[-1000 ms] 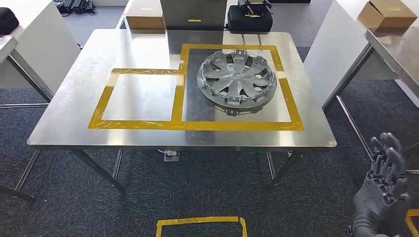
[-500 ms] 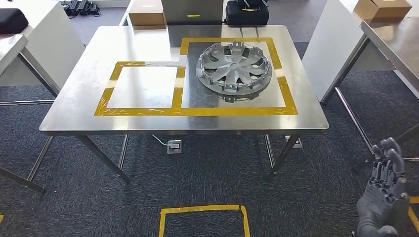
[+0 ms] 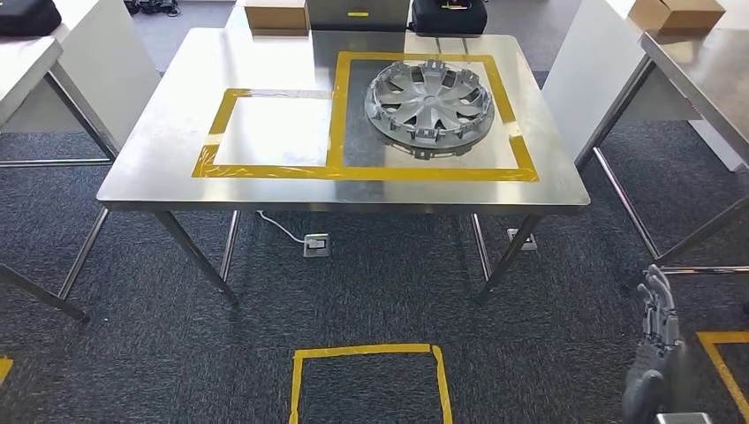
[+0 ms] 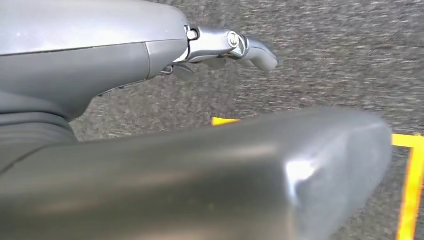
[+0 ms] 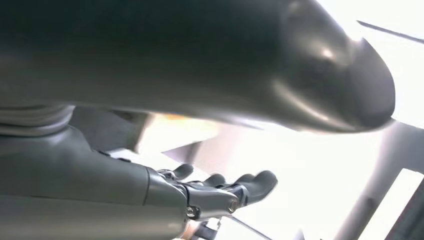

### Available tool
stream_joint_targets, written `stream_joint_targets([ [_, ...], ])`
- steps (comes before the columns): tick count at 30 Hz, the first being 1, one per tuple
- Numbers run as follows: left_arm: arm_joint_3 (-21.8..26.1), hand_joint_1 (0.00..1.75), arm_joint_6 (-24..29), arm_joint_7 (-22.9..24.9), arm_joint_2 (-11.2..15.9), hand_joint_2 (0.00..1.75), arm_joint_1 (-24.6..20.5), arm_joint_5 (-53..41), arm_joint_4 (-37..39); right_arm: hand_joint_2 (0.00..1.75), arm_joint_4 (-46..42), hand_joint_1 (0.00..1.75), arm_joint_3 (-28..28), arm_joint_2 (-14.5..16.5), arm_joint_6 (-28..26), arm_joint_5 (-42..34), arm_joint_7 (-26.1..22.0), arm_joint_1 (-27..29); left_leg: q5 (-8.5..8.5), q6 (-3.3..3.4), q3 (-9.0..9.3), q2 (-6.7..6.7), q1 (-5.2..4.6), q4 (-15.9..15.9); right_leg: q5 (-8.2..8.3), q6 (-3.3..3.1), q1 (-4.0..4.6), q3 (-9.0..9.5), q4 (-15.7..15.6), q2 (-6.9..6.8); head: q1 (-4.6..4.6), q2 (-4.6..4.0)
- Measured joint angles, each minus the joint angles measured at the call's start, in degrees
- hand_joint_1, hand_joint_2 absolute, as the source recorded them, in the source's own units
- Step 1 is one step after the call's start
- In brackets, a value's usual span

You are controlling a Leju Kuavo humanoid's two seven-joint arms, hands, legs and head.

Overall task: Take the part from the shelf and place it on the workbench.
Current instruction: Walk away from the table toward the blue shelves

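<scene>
One part (image 3: 430, 107), a grey wheel cover, lies flat on the steel tabletop (image 3: 159, 150), inside the larger of two yellow-taped rectangles (image 3: 521, 150), toward that rectangle's far side. Being round, it has no long axis; its ribbed, clip-lined inner face is turned upward and its rim sits on the metal. The smaller taped rectangle (image 3: 265, 168) adjoins it on the left. Nothing touches the part. The right hand (image 3: 652, 353) hangs low at the right, over the dark carpet (image 3: 371, 291), well apart from the tabletop; its fingers (image 3: 658, 305) are straight and slightly spread, and it holds nothing. The left hand (image 4: 150, 75) appears in the left wrist view above carpet and yellow floor tape; one finger (image 4: 250, 47) extends and no object is in it, though whether the remaining fingers are spread or curled cannot be told. One taped square (image 3: 369, 380) marks the floor in front of the tabletop. One cardboard box (image 3: 276, 16) and one black case (image 3: 448, 15) stand beyond the far edge.
</scene>
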Motion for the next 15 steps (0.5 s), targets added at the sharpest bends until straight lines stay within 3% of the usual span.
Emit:
stream_joint_targets([
  [2,0.02,0.00,0.02,0.29,-0.22,0.00,0.02,-0.06,-0.01,0.00,3.98,0.00,-1.67,0.76,1.26,2.40,0.02,-0.99,1.10,-0.55,-0.41,0.01,0.14,-0.20,-0.53,-0.83,0.62,4.65,-7.09,-0.04,0.03,0.00],
  [4,0.03,0.00,0.02,0.57,-0.27,0.00,0.09,-0.32,-0.03,0.00,8.51,0.00,-3.56,1.45,2.19,5.62,0.46,-1.92,2.28,-1.37,-0.44,0.02,0.39,-0.74,-0.39,-1.16,0.99,5.31,-9.18,-0.10,0.27,0.00],
  [5,0.04,0.00,0.01,0.69,-0.27,0.00,0.11,-0.51,-0.02,0.00,11.09,0.00,-4.51,1.79,2.55,7.47,0.79,-2.44,2.60,-1.70,-0.55,-0.02,0.49,-0.89,0.29,-1.45,0.93,4.91,-9.48,-0.17,0.41,0.00],
  [6,0.06,0.00,0.00,0.83,-0.28,0.00,0.18,-0.73,-0.01,0.00,14.08,0.00,-5.48,2.08,2.90,9.52,1.15,-3.10,1.86,-1.98,-0.88,-0.10,0.47,-0.53,1.07,-1.81,0.74,4.32,-9.76,-0.22,0.47,0.00],
  [8,0.09,0.00,-0.02,1.03,-0.24,0.00,0.30,-1.03,0.01,0.00,21.08,0.00,-7.25,2.47,3.31,13.81,1.74,-4.52,-2.82,-2.37,-1.99,-0.24,0.51,3.07,2.71,-2.28,0.35,2.79,-10.13,-0.30,0.18,0.00],
  [10,0.09,0.00,-0.03,1.15,-0.13,0.00,0.33,-1.30,0.02,0.00,29.24,0.00,-8.76,2.46,3.00,17.73,1.90,-6.11,-8.31,-2.78,-3.20,-0.26,0.51,9.97,4.13,-2.37,0.31,1.01,-10.02,-0.35,-0.18,0.00],
  [11,0.09,0.00,-0.03,1.15,-0.06,0.00,0.33,-1.52,0.02,0.00,33.77,0.00,-9.48,2.34,2.47,19.32,1.62,-7.04,-9.26,-2.97,-3.37,-0.26,0.52,12.96,4.78,-2.31,0.30,0.08,-9.86,-0.41,-0.24,0.00],
  [12,0.09,0.00,-0.03,1.11,-0.02,0.00,0.33,-1.74,0.03,0.00,38.59,0.00,-10.24,2.15,1.72,20.53,1.27,-8.19,-8.74,-3.12,-2.93,-0.25,0.54,14.65,5.40,-2.20,0.26,-0.93,-9.59,-0.47,-0.28,0.00],
  [13,0.09,0.00,-0.05,1.02,0.01,0.00,0.32,-1.94,0.03,0.00,43.93,0.00,-11.04,1.84,0.83,21.53,1.13,-9.46,-7.11,-3.23,-1.64,-0.25,0.58,14.48,5.95,-2.02,0.19,-1.99,-9.22,-0.51,-0.30,0.00],
  [14,0.09,0.00,-0.07,0.87,0.04,0.00,0.28,-2.09,0.03,0.00,49.24,0.00,-11.79,1.43,0.04,22.32,1.26,-10.75,-5.29,-3.36,0.61,-0.24,0.66,12.41,6.41,-1.78,0.08,-3.05,-8.73,-0.52,-0.32,0.00],
  [15,0.09,0.00,-0.10,0.70,0.08,0.00,0.15,-2.21,0.03,0.00,54.54,0.00,-12.52,0.93,-0.56,22.96,1.64,-11.95,-4.77,-3.53,3.46,-0.27,0.73,8.79,6.80,-1.46,0.00,-4.01,-8.12,-0.55,-0.37,0.00],
])
